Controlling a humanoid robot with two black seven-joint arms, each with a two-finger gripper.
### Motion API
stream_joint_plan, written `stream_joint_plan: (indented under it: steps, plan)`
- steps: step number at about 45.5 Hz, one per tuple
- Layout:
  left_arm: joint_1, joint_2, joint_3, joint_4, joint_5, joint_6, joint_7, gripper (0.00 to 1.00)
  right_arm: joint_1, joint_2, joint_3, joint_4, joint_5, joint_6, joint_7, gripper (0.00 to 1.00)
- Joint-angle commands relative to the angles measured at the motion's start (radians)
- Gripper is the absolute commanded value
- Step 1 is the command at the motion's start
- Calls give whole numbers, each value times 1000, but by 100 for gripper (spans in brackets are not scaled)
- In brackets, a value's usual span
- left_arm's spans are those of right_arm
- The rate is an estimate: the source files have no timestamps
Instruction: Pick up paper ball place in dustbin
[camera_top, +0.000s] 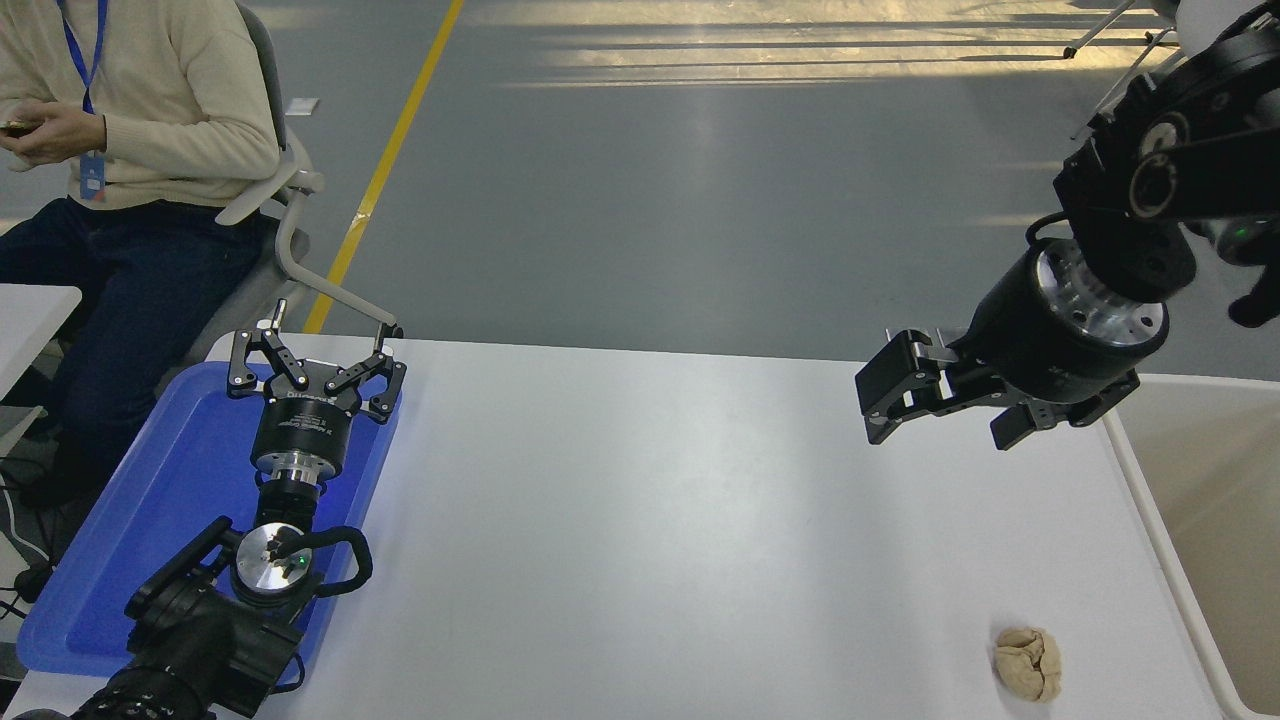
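Note:
The paper ball (1028, 662), a crumpled beige wad, lies on the white table near its front right corner. Just right of the table stands the cream dustbin (1160, 520), with only its left rim and part of its beige inside in view. My right gripper (945, 415) hangs in the air over the table's right side, well above and behind the ball, open with nothing between its fingers. My left gripper (318, 340) is parked open over the blue tray at the lower left.
A flat blue tray (120, 560) lies along the table's left edge under the left arm. A person in a cream sweater (150, 100) sits on a chair beyond the table's far left corner, hands held close to the chest.

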Motion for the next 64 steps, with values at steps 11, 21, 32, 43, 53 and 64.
stream_joint_plan:
  steps: [11, 21, 32, 43, 53, 64]
  plan:
    - [0, -1, -1, 0, 0, 0, -2, 100, 0, 4, 5, 0, 0, -7, 0, 100]
    - [0, -1, -1, 0, 0, 0, -2, 100, 1, 1, 8, 0, -2, -7, 0, 100]
    - [0, -1, -1, 0, 0, 0, -2, 100, 1, 1, 16, 0, -7, -6, 0, 100]
    - [0, -1, -1, 0, 0, 0, -2, 100, 0, -4, 16, 0, -11, -7, 0, 100]
    - [0, -1, -1, 0, 0, 0, -2, 100, -20, -25, 9, 0, -28, -22, 0, 100]
    - [0, -1, -1, 0, 0, 0, -2, 100, -64, -39, 6, 0, -95, -26, 1, 100]
